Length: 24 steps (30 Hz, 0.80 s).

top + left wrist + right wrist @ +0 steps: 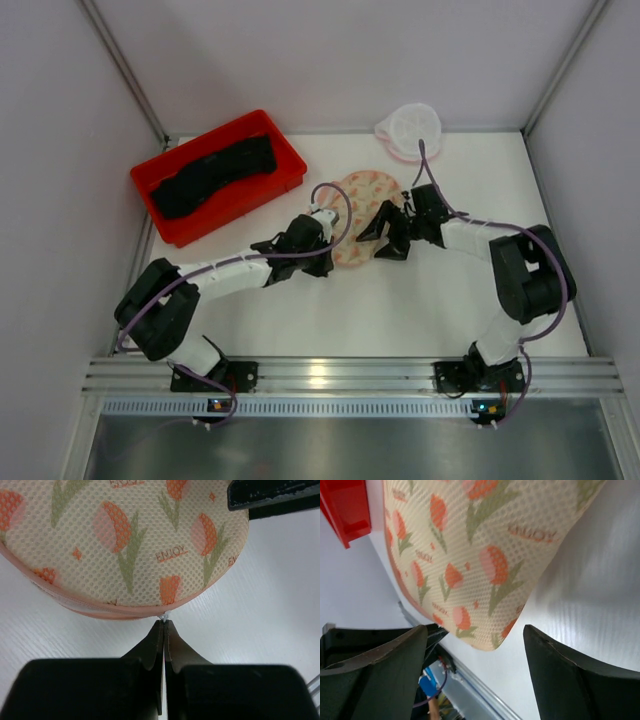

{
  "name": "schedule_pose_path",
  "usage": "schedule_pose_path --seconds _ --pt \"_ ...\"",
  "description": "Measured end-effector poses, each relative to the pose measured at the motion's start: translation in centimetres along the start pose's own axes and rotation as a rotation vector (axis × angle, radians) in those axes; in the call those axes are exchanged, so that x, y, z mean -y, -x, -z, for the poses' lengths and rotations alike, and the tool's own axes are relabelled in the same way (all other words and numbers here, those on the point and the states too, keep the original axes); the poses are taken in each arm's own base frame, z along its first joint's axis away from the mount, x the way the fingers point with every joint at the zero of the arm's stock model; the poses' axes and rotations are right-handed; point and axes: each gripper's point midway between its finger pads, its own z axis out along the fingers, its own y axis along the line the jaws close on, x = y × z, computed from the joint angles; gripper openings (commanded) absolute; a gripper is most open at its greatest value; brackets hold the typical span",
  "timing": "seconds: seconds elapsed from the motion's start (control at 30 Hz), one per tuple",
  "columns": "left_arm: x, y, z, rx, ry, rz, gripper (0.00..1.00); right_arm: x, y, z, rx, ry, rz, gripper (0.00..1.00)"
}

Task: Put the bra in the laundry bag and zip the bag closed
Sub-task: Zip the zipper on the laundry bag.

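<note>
Bra [212, 176] is lying in the red bin [240, 203] at the far left of the tabletop [400, 310], no tool near it. Laundry bag [410, 128], white mesh with pink edging, sits at the far edge by the back wall, apart from both arms. Both arms fold in toward the middle: left elbow is out to the left with the forearm running right, right elbow is out to the right with the forearm running left. They meet at the peach patterned piece [362, 195] lying flat mid-tabletop. Left tool [164, 625] is low at the piece's near-left edge, fingers pressed together, pinching a small white tab [163, 616] right at the pink trim [100, 611]. Right tool [475, 632] is at the piece's right edge, fingers spread wide, gripping nothing.
</note>
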Motion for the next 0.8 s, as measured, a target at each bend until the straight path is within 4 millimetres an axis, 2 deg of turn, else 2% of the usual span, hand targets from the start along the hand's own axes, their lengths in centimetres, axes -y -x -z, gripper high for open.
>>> schedule_pose_path --seconds 0.1,0.23,0.33,0.43,0.47,0.53,0.57,0.63,0.67,0.8 --pt "0.6 0.1 0.0 -0.002 -0.02 0.043 0.0 0.0 -1.5 0.7 -0.008 0.039 -0.042 0.75" --pt "1.5 0.7 -0.5 -0.001 -0.046 0.109 0.0 1.6 -3.8 0.7 -0.053 0.019 -0.144 0.75" --pt "2.0 1.2 -0.9 0.002 -0.061 0.142 0.0 1.7 -4.1 0.5 -0.066 0.017 -0.172 0.66" --pt "2.5 1.6 -1.1 0.005 -0.079 0.157 0.0 1.7 -4.0 0.0 -0.072 0.023 -0.181 0.47" --pt "2.7 1.6 -1.1 0.008 -0.082 0.159 0.0 1.8 -3.9 -0.3 -0.079 0.02 -0.186 0.38" --pt "2.9 1.6 -1.1 0.008 -0.086 0.159 0.0 1.8 -3.6 -0.7 -0.089 0.02 -0.173 0.26" --pt "2.9 1.6 -1.1 0.006 -0.086 0.158 0.0 1.6 -3.4 -0.9 -0.094 0.022 -0.161 0.15" --pt "2.8 1.5 -1.1 0.003 -0.08 0.154 0.0 1.2 -2.9 -1.1 -0.099 0.032 -0.125 0.03" --pt "2.7 1.4 -1.1 0.0 -0.076 0.154 0.0 1.0 -2.8 -1.1 -0.101 0.037 -0.11 0.0" --pt "2.4 1.3 -0.6 -0.004 -0.064 0.145 0.0 0.6 -2.5 -0.9 -0.111 0.058 -0.054 0.0"
